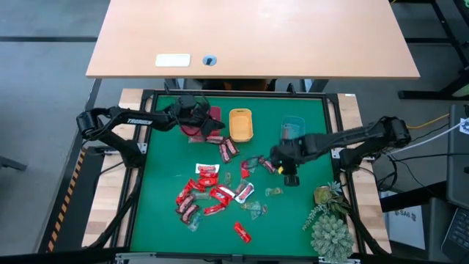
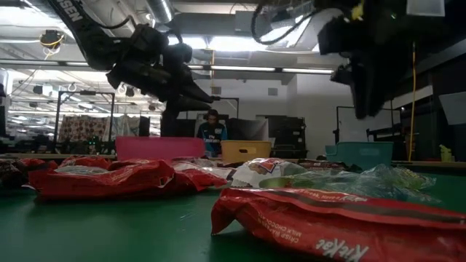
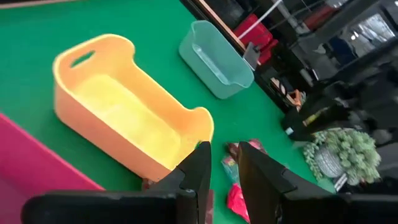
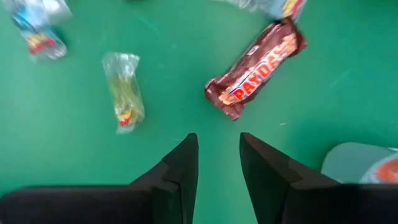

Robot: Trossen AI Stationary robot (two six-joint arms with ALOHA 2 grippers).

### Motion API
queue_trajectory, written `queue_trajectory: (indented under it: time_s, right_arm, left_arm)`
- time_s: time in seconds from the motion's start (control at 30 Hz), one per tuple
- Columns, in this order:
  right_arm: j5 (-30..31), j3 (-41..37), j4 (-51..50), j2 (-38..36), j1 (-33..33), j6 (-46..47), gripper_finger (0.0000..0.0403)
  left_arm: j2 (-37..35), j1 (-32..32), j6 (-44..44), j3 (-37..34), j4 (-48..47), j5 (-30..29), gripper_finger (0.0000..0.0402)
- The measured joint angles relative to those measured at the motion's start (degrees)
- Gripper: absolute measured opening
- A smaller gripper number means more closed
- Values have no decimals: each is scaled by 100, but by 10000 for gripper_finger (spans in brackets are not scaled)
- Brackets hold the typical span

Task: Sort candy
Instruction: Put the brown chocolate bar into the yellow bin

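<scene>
Lying scattered over the middle of the green tabletop, the small crinkly-wrapped red, brown and clear candy looks light, soft and slippery, best pinched across a wrapper's middle. The right claw hangs empty, fingers slightly apart, above a brown bar; the left claw, also slightly apart and empty, hovers beside the orange plastic tray.

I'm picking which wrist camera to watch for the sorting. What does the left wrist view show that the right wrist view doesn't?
Only the left wrist view: the orange tray, the red tray edge and the plant.
Only the right wrist view: a brown Payday bar and a clear greenish candy, both loose on the mat.
Both: green mat, teal tray and the arm's own two dark fingers, slightly apart with nothing between them.
</scene>
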Motion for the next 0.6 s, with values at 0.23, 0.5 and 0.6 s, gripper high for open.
queue_trajectory:
  time_s: [0.23, 0.5, 0.6]
  right_arm:
    - [376, -807, 1269, 0, 274, -9, 117]
    - [565, -1476, 2059, 0, 262, -60, 117]
    - [654, -1605, 2175, 1, 261, -63, 117]
  left_arm:
    - [0, -194, 2, 0, 0, -239, 75]
    - [0, -331, 2, 0, 0, -300, 75]
    - [0, -372, 2, 0, 0, -304, 75]
